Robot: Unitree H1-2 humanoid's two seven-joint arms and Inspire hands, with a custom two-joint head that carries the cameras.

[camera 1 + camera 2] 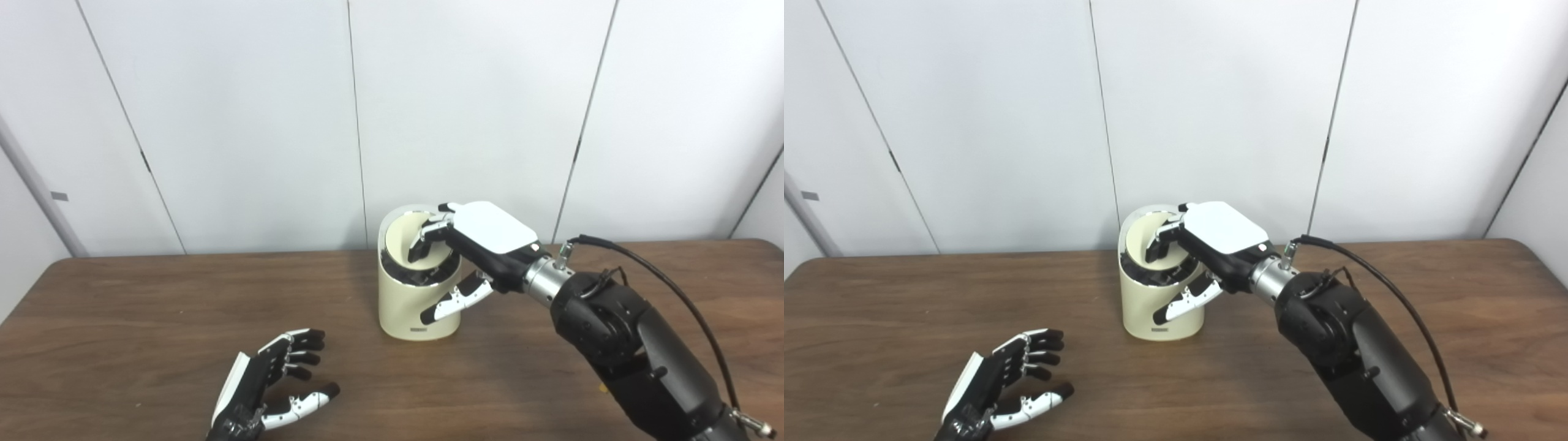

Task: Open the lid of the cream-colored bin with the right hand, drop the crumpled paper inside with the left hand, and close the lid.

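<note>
The cream-colored bin [407, 309] stands upright at the middle of the wooden table. Its round lid [399, 244] is tipped steeply inside the dark rim, and the opening shows below it. My right hand [484, 239] reaches over the bin from the right, with curled fingers [422, 240] on the lid and the thumb [456, 298] against the bin's front wall. At the front left my left hand [269, 380] lies low over the table, palm turned right, fingers apart and holding nothing. No crumpled paper shows in either view.
The brown table [153, 318] runs to a white panelled wall [245, 122] just behind the bin. A black cable [667, 278] loops above my right forearm.
</note>
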